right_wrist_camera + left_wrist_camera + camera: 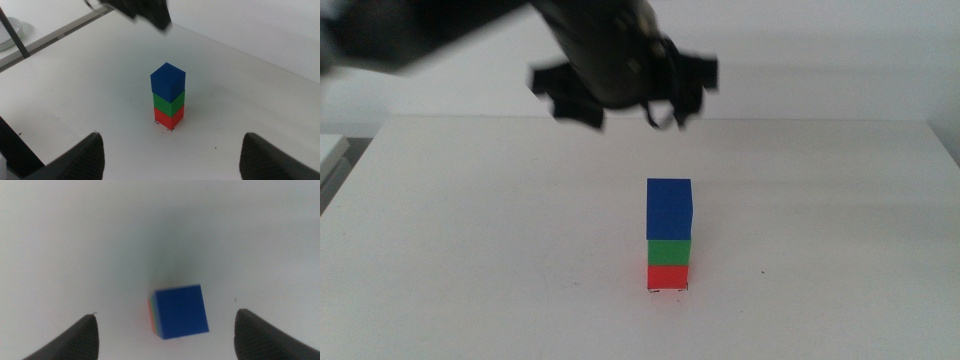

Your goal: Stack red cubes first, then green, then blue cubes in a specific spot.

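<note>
Three cubes stand stacked on the white table (pixel 470 230): the red cube (pixel 668 276) at the bottom, the green cube (pixel 669 251) on it, the blue cube (pixel 669 208) on top. My left gripper (pixel 625 100) hangs high above and behind the stack, open and empty. Its wrist view looks straight down on the blue cube (pixel 181 311) between the spread jaws (pixel 167 314). My right gripper (pixel 172 135) is out of the middle view, waits open, and faces the stack: blue (pixel 168 81), green (pixel 169 102), red (pixel 168 116).
Small dark corner marks (pixel 667 291) show on the table at the foot of the stack. The table's left edge (pixel 332 165) meets a grey strip. A thin dark rod (pixel 15 37) and a pale round object (pixel 10 30) lie far off in the right wrist view.
</note>
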`<act>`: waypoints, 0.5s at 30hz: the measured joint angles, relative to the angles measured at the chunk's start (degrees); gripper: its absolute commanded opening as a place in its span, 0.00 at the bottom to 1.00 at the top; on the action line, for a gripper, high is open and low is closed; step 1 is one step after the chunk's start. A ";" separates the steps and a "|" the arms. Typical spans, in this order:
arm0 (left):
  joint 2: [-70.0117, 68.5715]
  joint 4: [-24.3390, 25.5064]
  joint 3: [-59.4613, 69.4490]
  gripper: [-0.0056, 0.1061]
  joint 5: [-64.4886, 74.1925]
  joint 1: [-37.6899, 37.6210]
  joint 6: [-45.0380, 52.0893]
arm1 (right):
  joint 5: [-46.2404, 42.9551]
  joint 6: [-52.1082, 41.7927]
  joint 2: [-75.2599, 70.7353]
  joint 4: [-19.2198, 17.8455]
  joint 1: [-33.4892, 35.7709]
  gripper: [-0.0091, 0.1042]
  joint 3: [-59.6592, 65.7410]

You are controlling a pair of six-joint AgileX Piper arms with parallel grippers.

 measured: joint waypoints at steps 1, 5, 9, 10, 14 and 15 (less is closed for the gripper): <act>-1.66 0.89 0.00 0.86 0.10 0.00 0.90 | 0.00 0.00 0.00 0.00 0.00 0.89 0.00; -10.39 6.03 0.92 0.87 0.10 0.00 11.76 | 0.00 0.00 0.00 0.00 0.00 0.89 0.00; -21.21 6.76 5.81 0.87 -0.02 3.83 19.44 | 0.00 0.00 0.00 0.00 0.00 0.89 0.00; -23.62 6.87 7.23 0.87 -0.02 5.07 20.18 | 0.00 0.00 0.00 0.00 0.00 0.89 0.00; -35.47 5.88 16.50 0.87 -0.02 14.21 22.81 | 0.00 0.00 0.00 0.00 0.00 0.89 0.00; -38.56 4.63 19.63 0.87 -0.40 17.30 24.94 | 0.00 0.00 -0.10 0.00 0.00 0.89 0.00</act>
